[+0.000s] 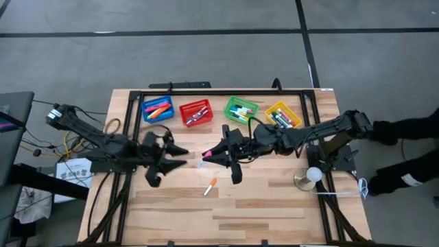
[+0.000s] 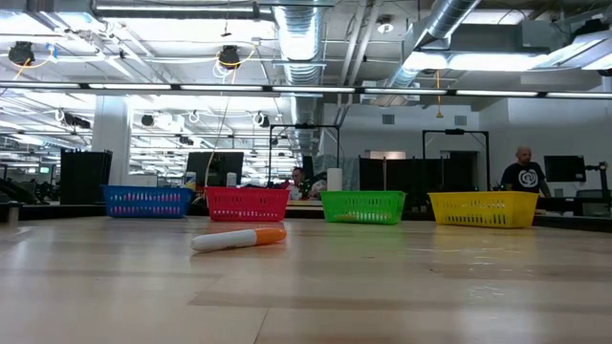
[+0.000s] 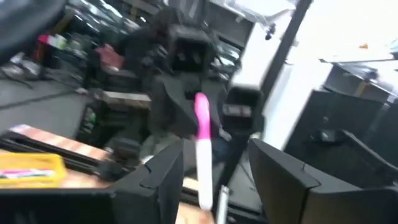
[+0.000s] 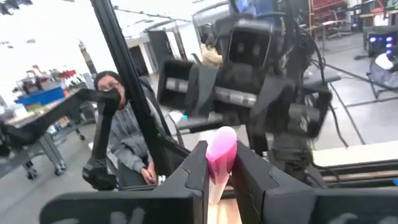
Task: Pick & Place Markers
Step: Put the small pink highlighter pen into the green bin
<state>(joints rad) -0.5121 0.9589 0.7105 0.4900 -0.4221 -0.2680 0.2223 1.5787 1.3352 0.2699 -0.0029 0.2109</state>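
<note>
- The two arms meet nose to nose over the middle of the worktop point(image 1: 274, 206), both raised off the wood, with a narrow gap between their tips.
- The right end effector point(image 1: 208, 156) is clamped shut on a pink-capped marker point(image 4: 220, 152), cap pointing up.
- The left end effector point(image 1: 184, 157) has its fingers partly open just short of that marker, not gripping it.
- An orange-capped marker point(image 1: 210, 186) lies loose on the wood just in front of the arms, with bare boards all around it.
- Along the far edge stand four baskets holding markers: blue basket point(image 1: 158, 109), red basket point(image 1: 195, 113), green basket point(image 1: 241, 110), yellow basket point(image 1: 283, 115).
- A black frame point(image 1: 206, 91) borders the worktop behind the baskets.
- A white ball on a round base point(image 1: 311, 176) sits near the right edge.
- A seated person point(image 4: 121, 134) is beyond the worktop.
</note>
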